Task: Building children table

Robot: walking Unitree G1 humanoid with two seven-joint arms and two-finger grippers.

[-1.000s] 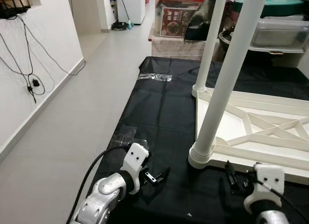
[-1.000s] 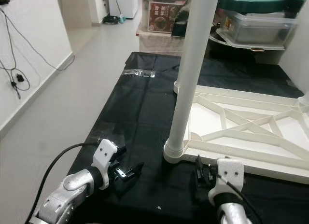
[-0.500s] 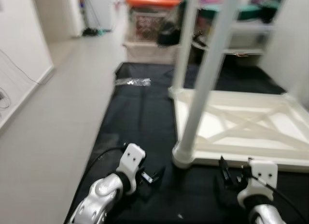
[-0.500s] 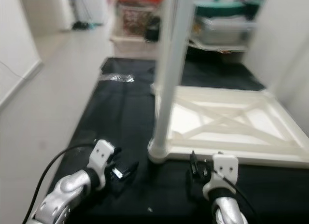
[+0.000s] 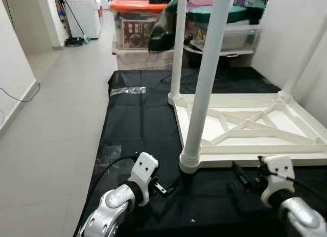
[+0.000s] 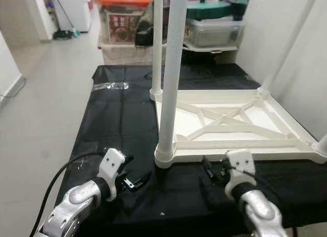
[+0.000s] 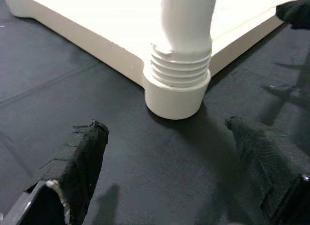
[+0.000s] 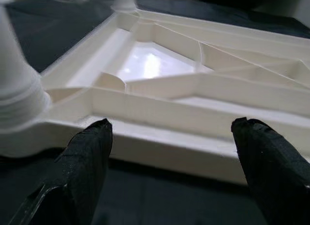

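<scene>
Black cloth on a table top; upturned white table (image 5: 245,125), legs upward | left gripper (image 5: 166,187) wide apart near corner leg (image 5: 202,94) | right gripper (image 6: 212,170) wide apart at table's near edge

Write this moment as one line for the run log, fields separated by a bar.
stage: table upside down on black sheet, legs up | left gripper: open, facing near corner leg | right gripper: open, facing table edge | contact: none

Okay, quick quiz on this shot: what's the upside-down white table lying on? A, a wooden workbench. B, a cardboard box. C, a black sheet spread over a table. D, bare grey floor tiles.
C: the overturned table top rests, legs up, on the black sheet spread over a table, with the left gripper and right gripper low over that sheet near its front edge.
</scene>
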